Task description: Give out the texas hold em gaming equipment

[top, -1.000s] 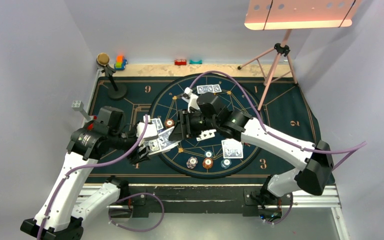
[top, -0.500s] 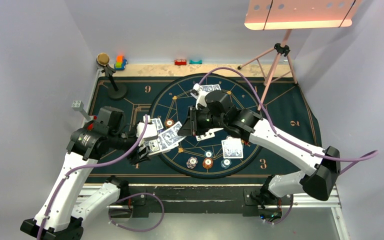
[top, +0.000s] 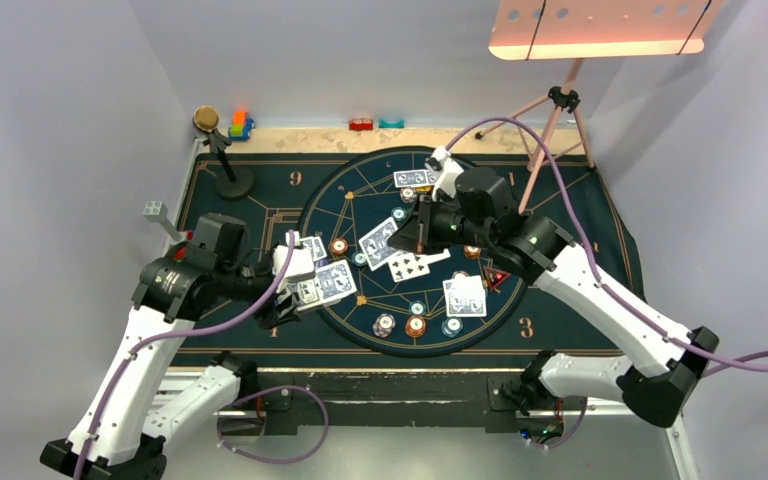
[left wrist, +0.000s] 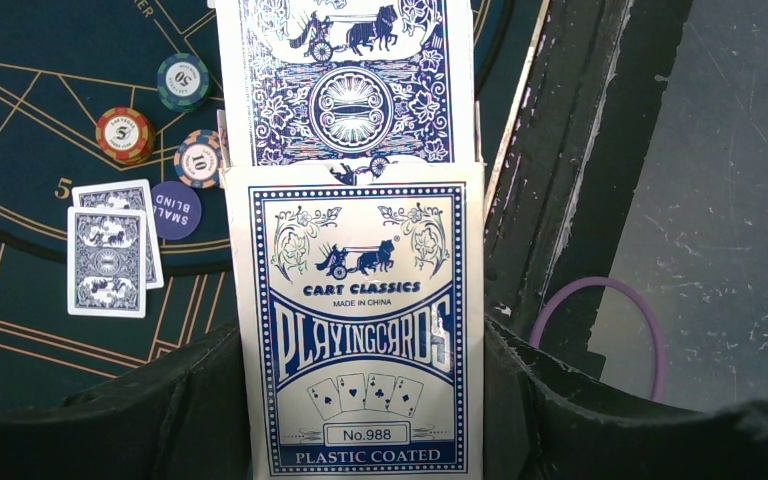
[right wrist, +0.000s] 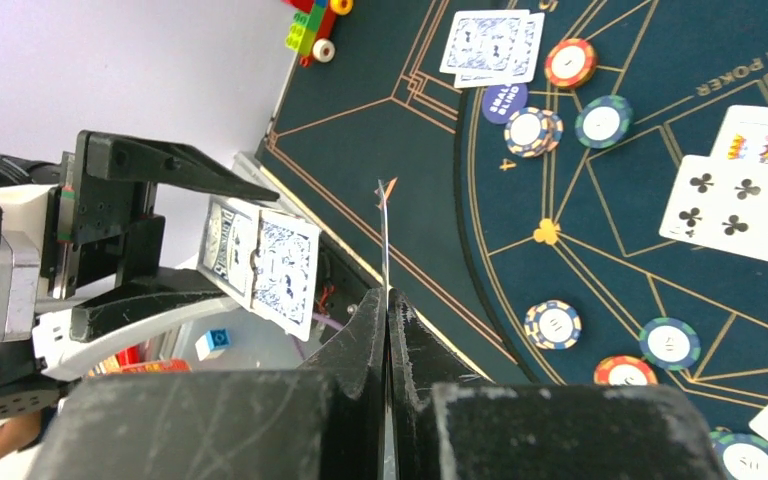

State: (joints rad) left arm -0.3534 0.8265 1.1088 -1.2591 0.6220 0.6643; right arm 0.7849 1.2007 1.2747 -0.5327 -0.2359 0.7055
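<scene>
My left gripper [left wrist: 360,400] is shut on a blue-white playing-card box [left wrist: 360,330], and a patterned card back [left wrist: 345,80] sticks out of its top. In the top view this gripper [top: 305,285] sits at the round mat's left edge. My right gripper [right wrist: 388,300] is shut on a single card [right wrist: 384,240], seen edge-on. From above, that card [top: 376,243] hangs over the mat's middle, left of the right gripper [top: 400,235]. Face-down pairs [top: 417,178] [top: 465,296] [top: 312,247], face-up cards [top: 412,263] and chips [top: 416,325] lie on the mat. A Small Blind button [left wrist: 175,210] lies by one pair.
A dark mat [top: 580,250] covers the table. A stand with a round base [top: 232,180] is at the back left, with toy blocks [top: 240,125] behind it. A pink tripod [top: 550,130] stands at the back right. More chips [right wrist: 600,120] lie around the circle.
The right gripper has shut on one card from the left gripper's deck and carried it right, toward the mat's middle. The left arm has stayed put.
</scene>
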